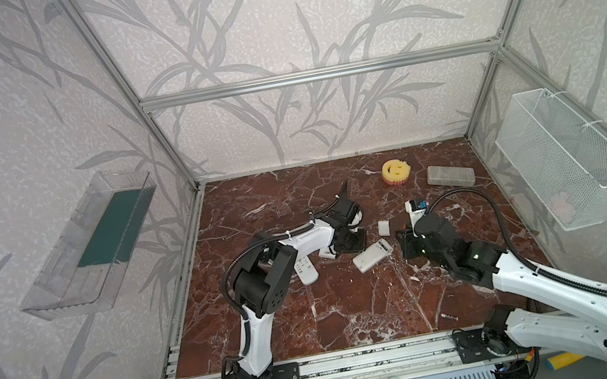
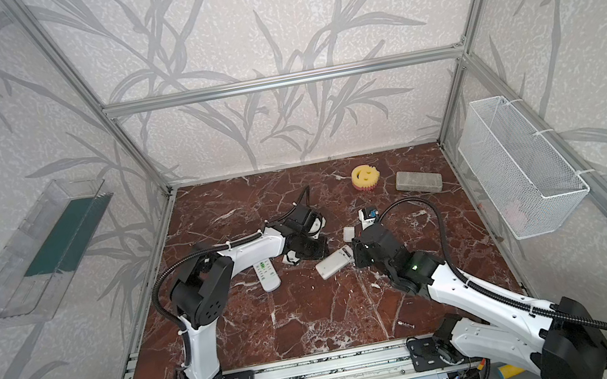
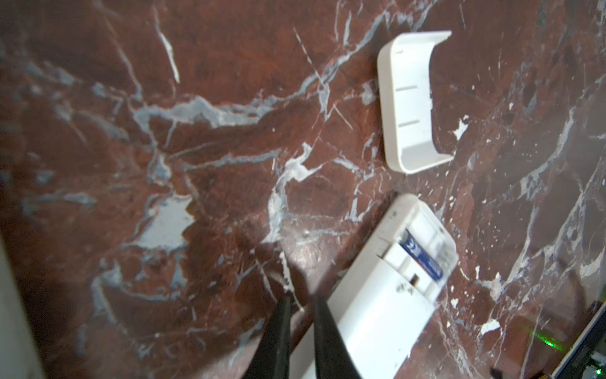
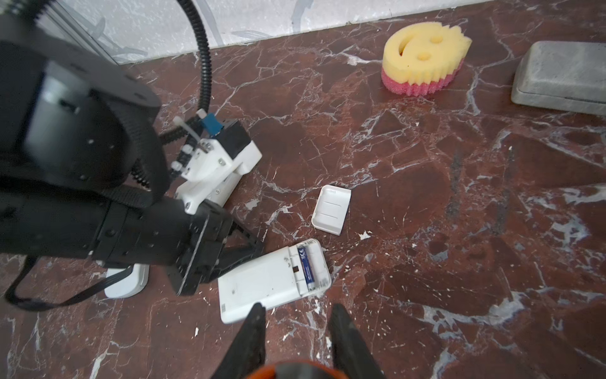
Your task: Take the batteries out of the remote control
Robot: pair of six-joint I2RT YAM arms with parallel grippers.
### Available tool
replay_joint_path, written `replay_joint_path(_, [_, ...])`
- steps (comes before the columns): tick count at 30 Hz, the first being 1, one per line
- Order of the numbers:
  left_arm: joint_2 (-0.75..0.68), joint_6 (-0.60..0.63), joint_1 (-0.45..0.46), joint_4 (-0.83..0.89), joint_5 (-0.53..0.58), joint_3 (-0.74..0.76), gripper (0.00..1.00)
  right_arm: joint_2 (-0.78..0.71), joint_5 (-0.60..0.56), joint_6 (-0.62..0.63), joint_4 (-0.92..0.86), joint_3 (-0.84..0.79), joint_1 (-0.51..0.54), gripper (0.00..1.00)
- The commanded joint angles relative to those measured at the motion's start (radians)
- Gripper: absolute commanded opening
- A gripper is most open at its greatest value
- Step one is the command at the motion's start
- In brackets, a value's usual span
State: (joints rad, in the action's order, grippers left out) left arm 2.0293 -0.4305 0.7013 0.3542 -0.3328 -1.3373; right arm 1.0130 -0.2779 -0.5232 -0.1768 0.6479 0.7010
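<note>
**Closing in on an opened remote with one battery seated inside**

You are working the extraction step, by the look of it. Starting at the left, a second remote [image 1: 307,273] is lying buttons-up beside your left arm, untouched. Your left gripper [image 3: 302,303] is hanging low over the marble table [image 3: 196,98]. Its fingers are standing a narrow slit apart with nothing between them. One finger is sitting at the long edge of the remote control [image 4: 262,285], though you cannot tell whether it is touching.

That remote is lying back-up in the middle of the table with its bay uncovered. A blue battery [image 4: 306,267] is lying in one slot, and the slot beside it is showing bare white plastic. The white cover [image 4: 331,210] is resting just beyond the remote, apart from it, hollow side up.

Further right, your right gripper [image 4: 298,308] is hovering near the remote. Its tips are empty, but its fingers are seemingly clamping an orange handle [image 4: 295,369] lodged deep between them. Well apart, near the front rail, a small silvery-grey battery [image 1: 448,316] is lying loose on the table in both top views.

Judging from this, one cell is out and one is remaining. The next move is asking you to steady the body with the left fingers while something thin is levering the blue battery up from one end. A slip is likely to send the light remote skating across the smooth marble.
</note>
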Motion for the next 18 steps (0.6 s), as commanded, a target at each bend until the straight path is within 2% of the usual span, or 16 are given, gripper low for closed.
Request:
replay_joint_path(1, [-0.057, -0.025, 0.002, -0.008, 0.024, 0.040, 0.24, 0.038, 0.018, 0.018, 0.093, 0.050, -0.033, 0.00])
replay_joint_path(5, [-0.110, -0.037, -0.015, -0.017, 0.053, 0.061, 0.37, 0.111, 0.065, 0.019, 0.173, 0.086, -0.087, 0.00])
replay_joint_path(8, [-0.168, -0.057, -0.023, -0.039, 0.073, 0.102, 0.42, 0.171, 0.101, 0.040, 0.223, 0.129, -0.118, 0.00])
replay_joint_path(13, [-0.282, -0.125, -0.013, -0.106, 0.072, 0.230, 0.43, 0.309, 0.154, 0.112, 0.294, 0.216, -0.152, 0.00])
replay_joint_path(18, [-0.360, -0.209, 0.054, -0.148, 0.081, 0.348, 0.42, 0.450, 0.191, 0.142, 0.330, 0.290, -0.176, 0.00])
